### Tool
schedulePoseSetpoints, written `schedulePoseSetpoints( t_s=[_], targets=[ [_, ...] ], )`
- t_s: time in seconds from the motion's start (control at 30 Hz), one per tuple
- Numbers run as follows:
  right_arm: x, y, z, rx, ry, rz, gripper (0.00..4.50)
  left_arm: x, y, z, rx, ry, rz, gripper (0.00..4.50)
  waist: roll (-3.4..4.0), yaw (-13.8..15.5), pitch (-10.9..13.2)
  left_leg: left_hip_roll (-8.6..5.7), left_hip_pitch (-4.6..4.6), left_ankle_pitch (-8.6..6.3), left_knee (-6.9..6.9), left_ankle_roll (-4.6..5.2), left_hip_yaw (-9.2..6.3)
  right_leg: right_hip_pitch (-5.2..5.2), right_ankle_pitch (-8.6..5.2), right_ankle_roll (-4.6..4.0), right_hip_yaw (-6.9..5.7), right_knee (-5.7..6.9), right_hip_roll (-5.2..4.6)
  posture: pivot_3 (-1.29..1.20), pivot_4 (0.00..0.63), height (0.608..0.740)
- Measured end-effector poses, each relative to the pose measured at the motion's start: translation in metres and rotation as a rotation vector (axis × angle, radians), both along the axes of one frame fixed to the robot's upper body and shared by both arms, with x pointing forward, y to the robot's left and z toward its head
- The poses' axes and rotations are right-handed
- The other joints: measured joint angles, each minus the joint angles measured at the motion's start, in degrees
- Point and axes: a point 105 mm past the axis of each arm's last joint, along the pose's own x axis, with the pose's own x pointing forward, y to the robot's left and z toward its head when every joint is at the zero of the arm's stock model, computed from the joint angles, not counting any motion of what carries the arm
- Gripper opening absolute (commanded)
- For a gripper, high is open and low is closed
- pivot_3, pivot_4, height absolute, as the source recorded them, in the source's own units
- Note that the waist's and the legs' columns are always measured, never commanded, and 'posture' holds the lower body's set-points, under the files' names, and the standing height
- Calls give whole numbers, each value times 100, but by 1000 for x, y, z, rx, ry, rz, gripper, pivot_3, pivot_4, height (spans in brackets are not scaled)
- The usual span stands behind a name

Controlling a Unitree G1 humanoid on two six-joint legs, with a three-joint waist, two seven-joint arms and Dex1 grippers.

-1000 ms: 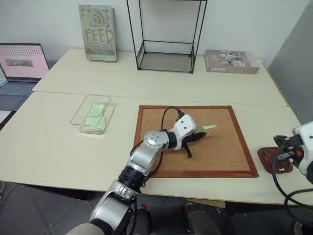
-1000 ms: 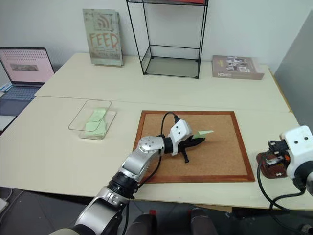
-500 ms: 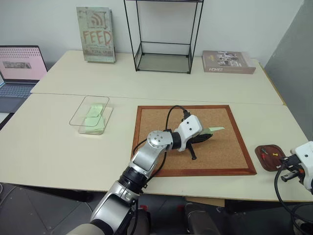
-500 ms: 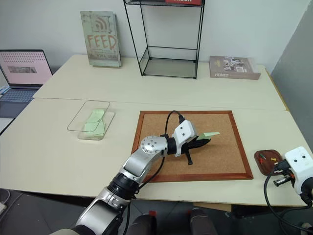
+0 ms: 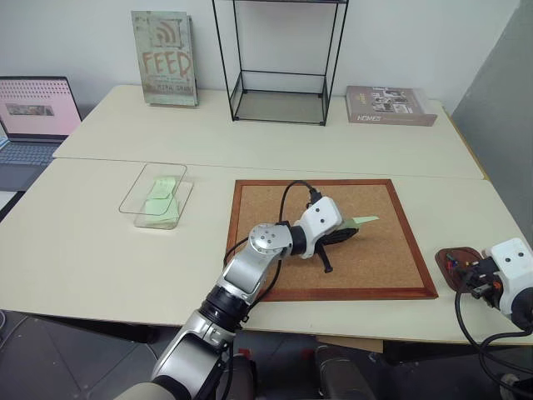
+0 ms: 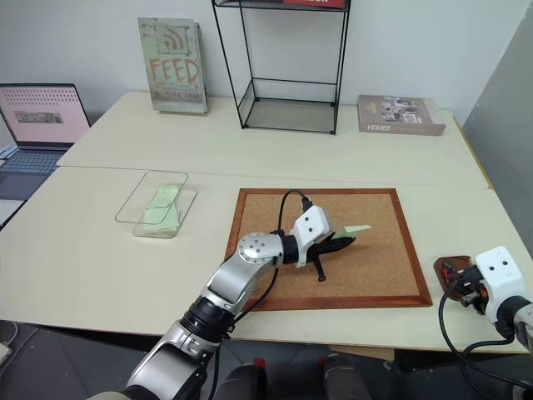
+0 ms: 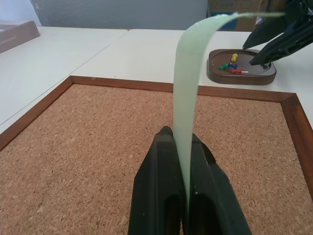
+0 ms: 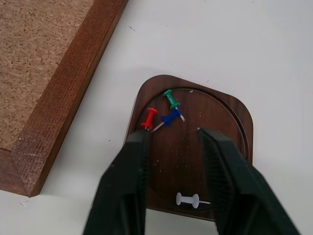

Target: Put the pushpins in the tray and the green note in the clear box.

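My left gripper (image 7: 178, 138) is shut on the green note (image 7: 188, 88), a pale mint slip that curves up out of its fingers just above the corkboard (image 5: 375, 267). The tray (image 8: 230, 115), a small reddish-brown dish, lies on the table just right of the corkboard. My right gripper (image 8: 173, 142) hovers over it, open, with nothing between its fingers. In the tray lie pushpins: a dark blue one (image 8: 171, 117), a red one (image 8: 148, 119), a green one (image 8: 171, 99) and a pale one (image 8: 188, 199). The clear box (image 5: 125, 200) stands to the left of the board with green slips inside.
A black wire shelf (image 5: 279, 83) stands at the back centre between an upright book (image 5: 164, 57) and a flat book (image 5: 390, 105). A laptop (image 5: 33, 117) sits at the far left. The tray lies close to the table's front right edge.
My right gripper has sunk a little over the tray and its fingers have parted. The left gripper keeps the note in the same place over the corkboard.
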Motion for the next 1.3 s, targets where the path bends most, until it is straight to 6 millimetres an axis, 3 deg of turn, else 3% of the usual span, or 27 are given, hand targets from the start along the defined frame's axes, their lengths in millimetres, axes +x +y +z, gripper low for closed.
schedulePoseSetpoints(
  t_s=[0.23, 0.3, 0.4, 0.47, 0.5, 0.53, 0.67, 0.77, 0.83, 0.97, 1.17, 1.3],
  targets=[
    [0, -4, 8, -7, -25, -17, 4166, 1, 2, 0, 6, -5, 5, 0, 1, 2, 0, 0, 0, 0, 0, 0, 0, 0, 7, 12, 0, 1, 0, 0, 150, 740],
    [0, -2, 24, -14, -76, -1, 4166, 3, 3, 1, 8, -11, 18, 0, 3, 1, 0, 0, 0, 0, 0, 0, 0, 0, 7, 12, 0, 1, 1, 0, 150, 740],
    [2, 17, 50, -8, -164, 110, 4166, 11, 7, 7, -6, -27, 65, 0, -1, -11, 2, 3, 2, 0, 0, 0, -2, 0, 8, 14, -3, 2, 3, 0, 150, 740],
    [15, 63, 88, 40, -330, 334, 4166, 35, 26, 27, -67, -79, 238, 0, -2, -78, 11, 6, 9, 1, 7, 2, 2, 4, 9, 15, -1, 2, 5, 0, 150, 740],
    [18, 71, 95, 46, -359, 373, 4166, 40, 30, 32, -78, -89, 269, 0, -5, -88, 13, 10, 11, 1, 11, 2, 3, 5, 8, 14, -3, 2, 6, 0, 150, 740],
    [26, 96, 111, 69, -432, 485, 4166, 52, 43, 44, -108, -118, 365, 0, -11, -118, 16, 9, 12, 4, 12, 4, 1, 7, 8, 14, -3, 0, 7, 0, 150, 740],
    [37, 143, 119, 147, -454, 680, 4166, 67, 74, 56, -138, -139, 544, 0, -13, -115, 17, 3, 4, 6, 10, 8, -5, 9, 24, 38, -1, 1, 5, 0, 150, 740],
    [49, 173, 117, 205, -420, 815, 4166, 75, 119, 57, -128, -133, 724, 0, -14, -141, 19, 3, -2, 4, 0, 4, -4, 0, 33, 44, -1, 0, 2, 0, 150, 740],
    [57, 191, 115, 229, -397, 890, 4166, 76, 161, 62, -110, -147, 865, 0, -13, -153, 19, 7, -1, 3, -11, 4, -9, -4, 31, 39, -6, 2, 4, 0, 150, 740],
    [75, 208, 112, 251, -387, 931, 4166, 68, 229, 68, -69, -139, 1068, 0, -12, -133, 21, 9, -6, 2, -18, 2, -15, -9, 30, 37, -15, 1, 3, 0, 150, 740],
    [81, 225, 103, 264, -333, 987, 4166, 59, 274, 64, -9, -102, 1190, 0, -13, 7, 21, 5, -9, 2, -3, 1, -16, -6, 30, 37, -18, -2, -3, 0, 150, 740],
    [81, 235, 101, 306, -275, 1013, 4166, 56, 292, 56, 10, -40, 1243, 0, -13, 1, 21, 10, -6, 2, -1, 1, -21, -6, 32, 32, -26, 9, 1, 0, 150, 740]
  ],
)
